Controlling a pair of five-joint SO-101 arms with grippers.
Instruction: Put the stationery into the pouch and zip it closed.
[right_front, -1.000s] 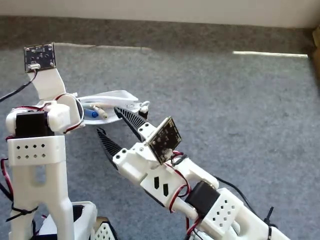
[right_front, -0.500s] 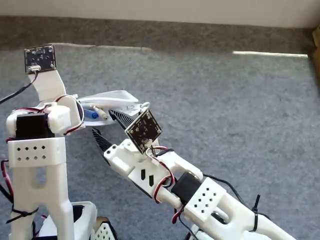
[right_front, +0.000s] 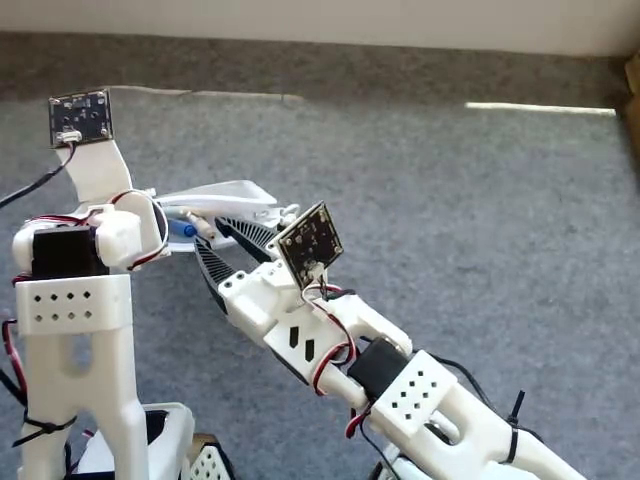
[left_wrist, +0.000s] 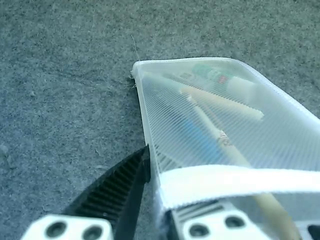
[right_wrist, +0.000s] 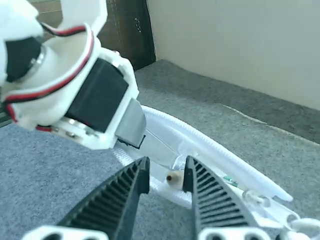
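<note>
So the pouch (left_wrist: 215, 125) is held up above the grey carpet (right_front: 450, 200) with pens (left_wrist: 222, 107) inside, visible through its see-through side. The left gripper (left_wrist: 155, 175) is clamped onto the pouch's edge near the opening. The right gripper (right_wrist: 167, 162) sits at the open mouth, jaws parted just a little with nothing between them — a beige pen end (right_wrist: 174, 178) lies just past the tips.
</note>
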